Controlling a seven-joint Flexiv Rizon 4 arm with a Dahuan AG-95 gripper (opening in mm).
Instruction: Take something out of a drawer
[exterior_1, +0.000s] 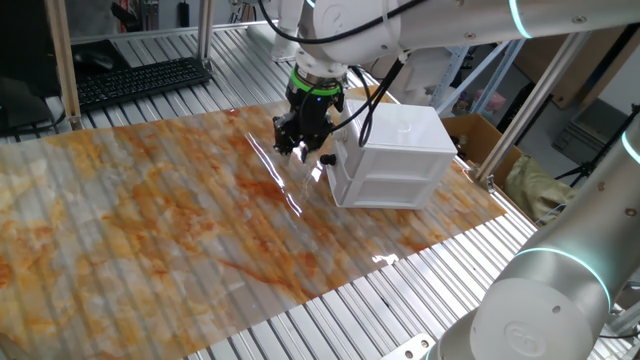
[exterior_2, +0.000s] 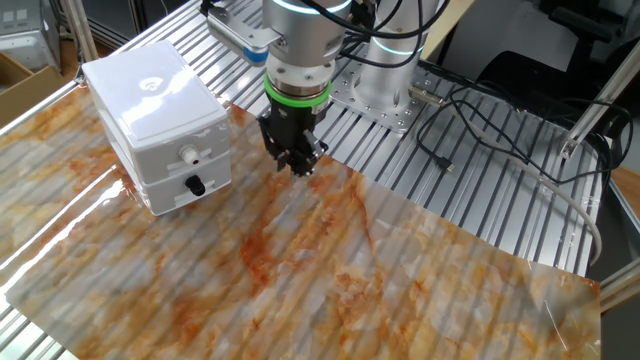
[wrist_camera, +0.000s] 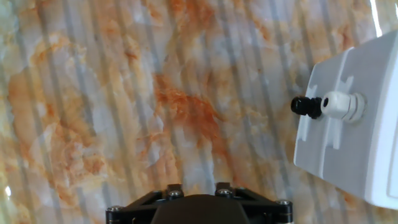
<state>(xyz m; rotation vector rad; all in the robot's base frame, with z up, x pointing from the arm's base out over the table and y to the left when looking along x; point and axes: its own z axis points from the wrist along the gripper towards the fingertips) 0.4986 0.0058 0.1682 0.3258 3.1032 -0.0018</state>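
The small white cabinet (exterior_1: 392, 150) (exterior_2: 158, 110) stands on the marbled mat. Its top drawer (exterior_2: 165, 152) is pushed in and carries a white knob (exterior_2: 187, 155) (wrist_camera: 339, 106). The lower drawer has a black knob (exterior_2: 195, 186) (wrist_camera: 304, 106). What lies inside is hidden. My gripper (exterior_1: 300, 150) (exterior_2: 298, 165) hangs pointing down over the mat, in front of the cabinet's knob side and apart from it. Its fingers are about half open with nothing between them. In the hand view the gripper's black fingers show at the bottom edge.
The orange-grey marbled mat (exterior_2: 330, 270) covers a slatted aluminium table (exterior_1: 360, 310). A keyboard (exterior_1: 140, 80) lies at the back. A cardboard box (exterior_1: 482, 135) sits behind the cabinet. Cables (exterior_2: 480, 110) trail beside the arm's base. A second silver arm (exterior_1: 545, 300) fills one corner.
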